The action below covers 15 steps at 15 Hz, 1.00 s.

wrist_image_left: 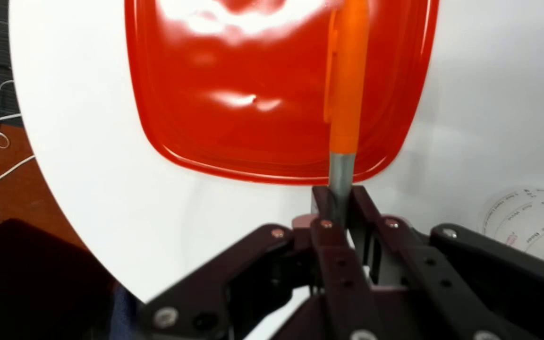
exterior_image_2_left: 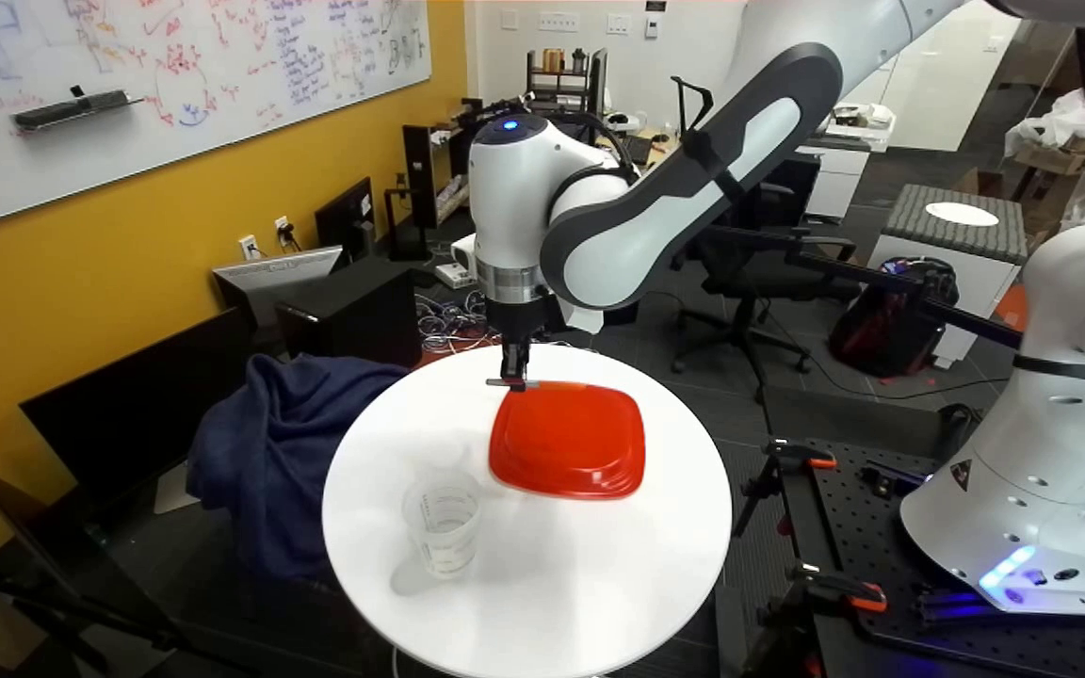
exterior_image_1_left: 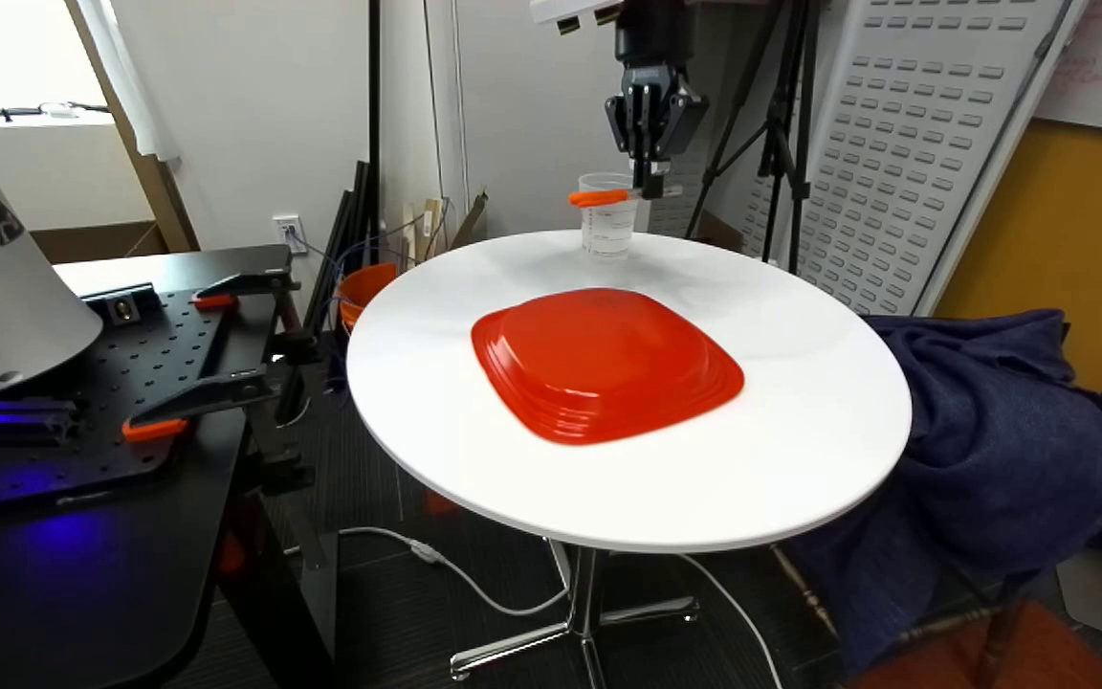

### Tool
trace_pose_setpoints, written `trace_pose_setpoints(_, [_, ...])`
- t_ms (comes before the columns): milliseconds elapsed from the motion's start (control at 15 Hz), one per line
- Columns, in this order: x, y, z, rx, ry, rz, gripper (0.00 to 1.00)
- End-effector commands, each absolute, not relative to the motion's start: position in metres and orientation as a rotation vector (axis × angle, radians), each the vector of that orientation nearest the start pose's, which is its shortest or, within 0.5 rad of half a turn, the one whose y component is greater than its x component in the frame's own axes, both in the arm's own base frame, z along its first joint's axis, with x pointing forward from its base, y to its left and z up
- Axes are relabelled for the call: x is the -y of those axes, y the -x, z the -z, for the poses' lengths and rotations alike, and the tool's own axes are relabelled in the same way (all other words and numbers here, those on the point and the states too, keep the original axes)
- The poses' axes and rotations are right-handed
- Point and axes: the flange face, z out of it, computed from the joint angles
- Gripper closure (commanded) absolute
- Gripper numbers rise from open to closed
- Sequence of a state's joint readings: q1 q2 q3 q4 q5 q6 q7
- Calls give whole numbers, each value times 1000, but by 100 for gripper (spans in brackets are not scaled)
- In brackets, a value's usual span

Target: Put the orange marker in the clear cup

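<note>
My gripper (wrist_image_left: 341,200) is shut on the grey end of the orange marker (wrist_image_left: 350,80), whose orange cap points away from the fingers in the wrist view. In an exterior view the orange marker (exterior_image_1_left: 599,197) lies about level, held well above the table. My gripper (exterior_image_2_left: 514,380) points down at the far side of the red plate in an exterior view. The clear cup (exterior_image_2_left: 442,523) stands upright on the white table, apart from the gripper, on the near side in that view. Only part of the clear cup (wrist_image_left: 529,224) shows at the wrist view's right edge.
A red squarish plate (exterior_image_1_left: 604,359) sits mid-table, its centre raised, below and beside the marker. The round white table (exterior_image_1_left: 800,440) has its rim close to the cup. Dark blue cloth (exterior_image_2_left: 283,461) hangs beside the table. A black tripod (exterior_image_1_left: 781,144) stands behind it.
</note>
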<state>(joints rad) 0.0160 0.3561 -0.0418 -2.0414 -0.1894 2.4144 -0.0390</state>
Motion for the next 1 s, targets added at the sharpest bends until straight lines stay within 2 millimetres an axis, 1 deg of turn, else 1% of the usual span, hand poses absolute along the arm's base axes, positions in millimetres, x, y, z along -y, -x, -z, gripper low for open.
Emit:
trace_pose_setpoints(0, [-10, -573, -296, 297, 3259, 150, 97])
trace_pose_setpoints(267, [-33, -552, -316, 351, 3245, 220, 97])
trace_pose_setpoints(467, [-47, -542, -329, 411, 3240, 260, 97])
trace_pose_setpoints(600, [-55, -542, -334, 456, 3235, 315, 97])
trace_pose_setpoints(733, [-63, -547, -335, 508, 3226, 362, 97])
trace_pose_setpoints(933, [-72, -556, -330, 567, 3202, 419, 97])
